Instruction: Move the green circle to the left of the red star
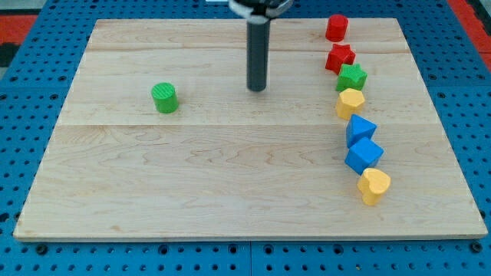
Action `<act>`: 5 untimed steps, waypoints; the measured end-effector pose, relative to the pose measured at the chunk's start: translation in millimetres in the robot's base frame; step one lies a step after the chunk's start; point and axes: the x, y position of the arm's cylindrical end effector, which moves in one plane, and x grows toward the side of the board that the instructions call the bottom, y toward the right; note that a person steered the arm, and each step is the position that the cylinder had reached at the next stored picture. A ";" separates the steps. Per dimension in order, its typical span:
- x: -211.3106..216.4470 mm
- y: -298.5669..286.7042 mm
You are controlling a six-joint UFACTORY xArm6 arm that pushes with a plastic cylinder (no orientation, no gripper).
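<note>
The green circle (164, 98) stands alone on the left half of the wooden board (230, 176). The red star (340, 58) lies near the view's top right, far to the right of the green circle. My tip (256, 89) rests on the board between them, about a third of the board's width right of the green circle and a little higher in the view, and left of the red star. It touches no block.
A red cylinder (336, 27) sits above the red star. Below the star a column runs down: a green star (352, 77), a yellow block (350, 102), a blue triangle, a blue cube, and a yellow heart (374, 185). Blue pegboard surrounds the board.
</note>
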 end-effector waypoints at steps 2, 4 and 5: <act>104.7 -67.8; 24.0 -138.4; -8.0 -143.3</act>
